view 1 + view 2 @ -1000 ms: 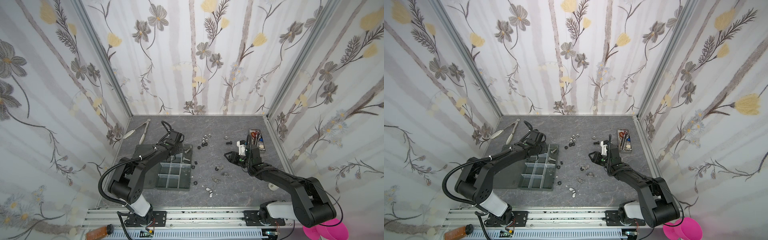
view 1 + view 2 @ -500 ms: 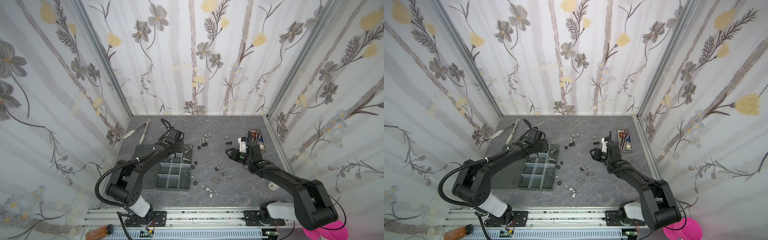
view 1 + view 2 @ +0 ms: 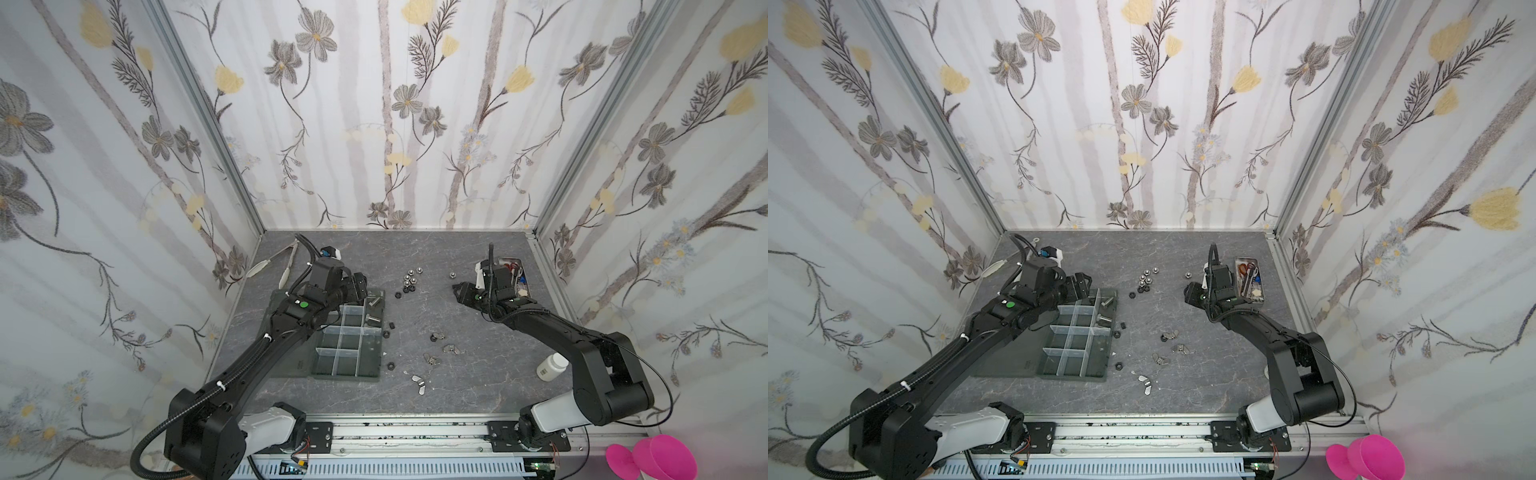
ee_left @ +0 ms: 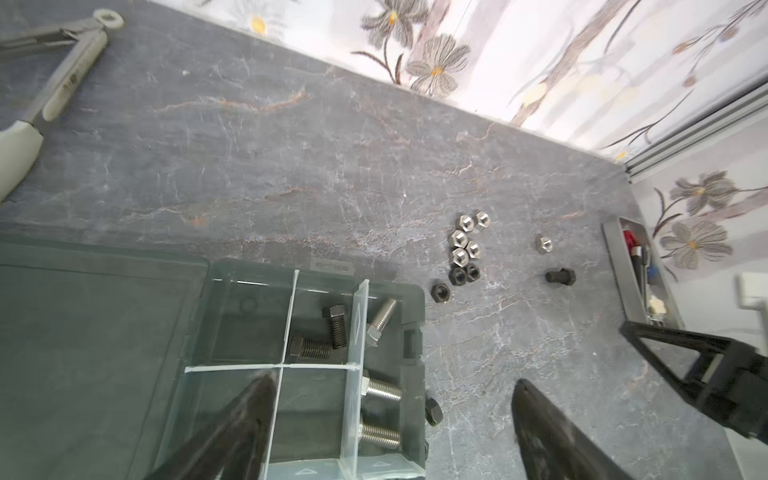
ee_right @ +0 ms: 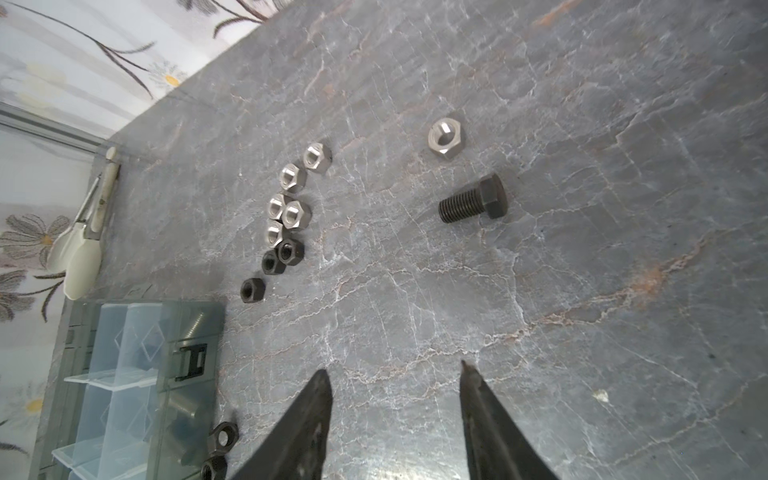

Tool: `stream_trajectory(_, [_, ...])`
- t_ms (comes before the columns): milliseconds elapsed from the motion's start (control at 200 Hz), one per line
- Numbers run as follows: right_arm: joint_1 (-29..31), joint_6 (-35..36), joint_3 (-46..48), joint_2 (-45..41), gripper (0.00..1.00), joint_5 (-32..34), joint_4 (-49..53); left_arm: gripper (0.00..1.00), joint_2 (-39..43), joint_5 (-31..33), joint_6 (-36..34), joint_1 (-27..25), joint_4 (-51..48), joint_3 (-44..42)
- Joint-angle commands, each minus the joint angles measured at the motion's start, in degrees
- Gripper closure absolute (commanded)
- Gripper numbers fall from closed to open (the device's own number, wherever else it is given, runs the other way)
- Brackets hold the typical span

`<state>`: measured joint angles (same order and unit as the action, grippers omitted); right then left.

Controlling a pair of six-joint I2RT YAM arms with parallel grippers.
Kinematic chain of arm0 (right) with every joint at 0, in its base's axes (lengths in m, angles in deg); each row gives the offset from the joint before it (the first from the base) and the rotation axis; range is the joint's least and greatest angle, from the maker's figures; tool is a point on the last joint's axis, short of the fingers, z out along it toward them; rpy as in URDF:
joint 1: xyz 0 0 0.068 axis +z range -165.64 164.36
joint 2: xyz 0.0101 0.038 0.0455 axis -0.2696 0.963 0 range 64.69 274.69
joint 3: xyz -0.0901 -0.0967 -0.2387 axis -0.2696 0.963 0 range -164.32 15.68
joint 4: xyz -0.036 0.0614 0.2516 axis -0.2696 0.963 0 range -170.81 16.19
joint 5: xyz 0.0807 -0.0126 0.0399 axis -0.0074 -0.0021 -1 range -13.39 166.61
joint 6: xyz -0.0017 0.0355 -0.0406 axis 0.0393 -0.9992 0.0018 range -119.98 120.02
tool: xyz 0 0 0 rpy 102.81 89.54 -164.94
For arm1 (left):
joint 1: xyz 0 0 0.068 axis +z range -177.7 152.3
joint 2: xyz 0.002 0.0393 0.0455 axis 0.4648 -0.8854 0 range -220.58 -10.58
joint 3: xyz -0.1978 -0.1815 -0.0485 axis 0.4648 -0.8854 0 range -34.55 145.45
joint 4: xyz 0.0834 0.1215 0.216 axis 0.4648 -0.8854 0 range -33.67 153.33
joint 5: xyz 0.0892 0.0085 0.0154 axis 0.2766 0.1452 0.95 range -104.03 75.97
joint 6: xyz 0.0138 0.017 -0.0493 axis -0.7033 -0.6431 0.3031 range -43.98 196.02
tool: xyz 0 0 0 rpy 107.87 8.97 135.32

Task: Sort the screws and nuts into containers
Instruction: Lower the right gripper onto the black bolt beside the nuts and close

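The dark grey organiser tray (image 3: 372, 376) lies left of centre, its containers (image 3: 347, 347) parted by clear dividers. My left gripper (image 4: 392, 380) hangs open over the far cells, holding nothing. Below it, two black screws (image 4: 332, 336) share one cell and silver screws (image 4: 380, 322) (image 4: 380, 390) lie in the neighbouring cells. My right gripper (image 5: 395, 370) is open and empty above bare table, short of a black screw (image 5: 473, 203) and a silver nut (image 5: 445, 138). A cluster of silver and black nuts (image 3: 409, 280) lies mid-table. Silver wing nuts (image 3: 451, 349) lie nearer the front.
Long tongs (image 3: 286, 259) lie at the back left. A narrow metal tray of scissors (image 3: 515, 270) stands by the right wall, beside my right wrist. A white bottle (image 3: 550, 365) lies under the right arm. Loose black nuts (image 3: 390, 366) sit along the organiser's right edge.
My left gripper has gone from shut to wide open over the tray's far cells. My right gripper has moved toward the back of the table and opened slightly.
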<state>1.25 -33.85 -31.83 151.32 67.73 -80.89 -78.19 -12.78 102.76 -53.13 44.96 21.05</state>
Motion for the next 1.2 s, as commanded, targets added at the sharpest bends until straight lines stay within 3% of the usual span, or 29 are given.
stream_trajectory(0, [0.16,-3.25,-1.49,3.02,0.47,0.02,-1.81,0.09,3.72,-0.89,-1.24,-0.05,-3.03,-0.47])
stream_trajectory(365, [0.16,-7.52,-6.59,14.22,0.45,2.36,-4.39,0.07,11.39,-0.72,-3.32,0.01,-5.45,-4.34])
stream_trajectory(864, [-0.45,-7.64,-17.78,24.99,0.45,7.17,0.68,0.05,12.68,-1.16,-4.42,-0.05,-4.13,-7.24])
stream_trajectory(1199, [-1.5,-6.91,-21.9,27.84,0.46,9.75,3.94,0.05,12.49,-0.83,-4.77,0.07,-3.87,-7.6])
